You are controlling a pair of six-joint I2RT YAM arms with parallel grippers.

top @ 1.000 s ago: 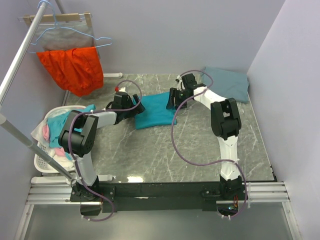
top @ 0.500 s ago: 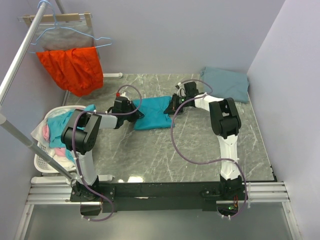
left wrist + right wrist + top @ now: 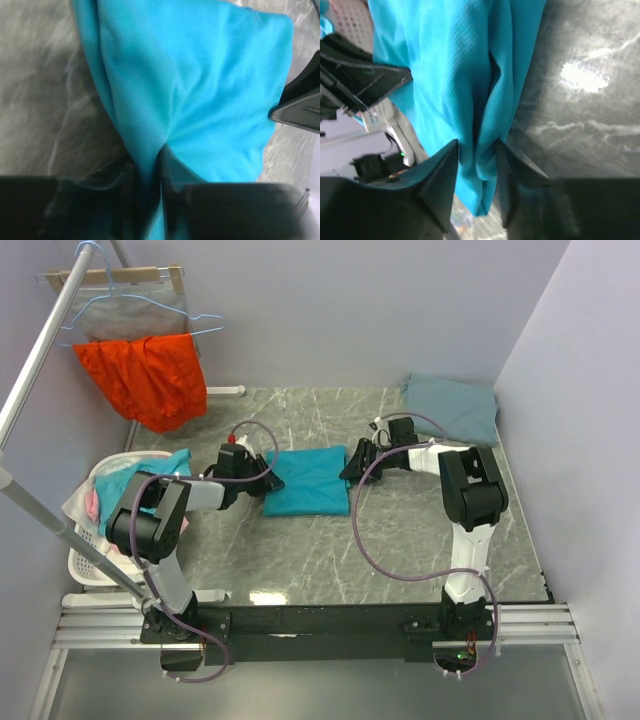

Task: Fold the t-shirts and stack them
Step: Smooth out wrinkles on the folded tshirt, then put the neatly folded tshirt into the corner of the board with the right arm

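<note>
The teal t-shirt lies flat on the table between our two grippers. Our left gripper is clamped on one edge, and a fold sits between the parted fingers of our right gripper, though we cannot tell whether they squeeze it. The slate grey-blue t-shirt lies beyond the right gripper, well apart from it, and a laundry basket stands out past the left one.

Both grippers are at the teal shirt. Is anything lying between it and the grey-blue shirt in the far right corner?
No loose object shows. Between the teal t-shirt and the grey-blue t-shirt lies bare table, crossed only by the right arm, which reaches over that stretch.
</note>
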